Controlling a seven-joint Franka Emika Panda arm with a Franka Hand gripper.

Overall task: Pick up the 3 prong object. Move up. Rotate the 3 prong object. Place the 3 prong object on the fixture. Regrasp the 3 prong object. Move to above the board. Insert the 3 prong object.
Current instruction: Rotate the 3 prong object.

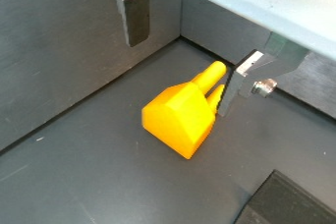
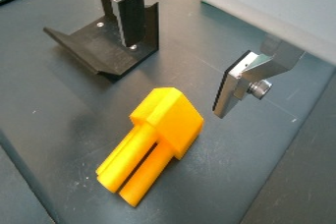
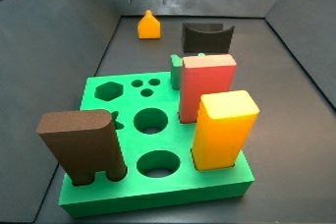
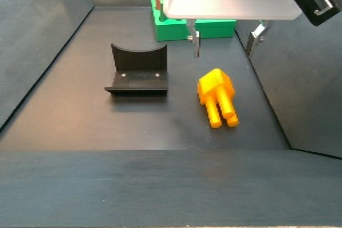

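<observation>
Dark grey floor with grey walls on each side forms the work area. On this floor the 3 prong object (image 4: 218,96) lies flat on its side, with nothing holding it; in a side view its prongs point toward 5 o'clock. In a wrist view (image 2: 151,143) the prongs and the slots between them are clear to see.

At about 9 o'clock from it, in that side view, stands the fixture (image 4: 136,70), near but apart, with its curved notch open upward. A wrist view also shows the fixture (image 2: 105,43) behind one finger.

Above the piece hangs the gripper (image 4: 223,35), at about 12 o'clock from it. Its jaws are spread wide and nothing is between them. In both wrist views the two fingers (image 1: 136,15) (image 2: 238,88) stand on either side of the piece and are not seen to touch it.

From the opposite side, the board (image 3: 92,93) fills the front of the picture. It carries a brown block with legs (image 3: 82,145), a tall yellow-orange block (image 3: 222,126) and a red block (image 3: 206,84). Beyond the board, at 12 o'clock, the small piece (image 3: 149,25) rests on the floor, and the dark fixture (image 3: 205,37) stands at about 3 o'clock from it.
</observation>
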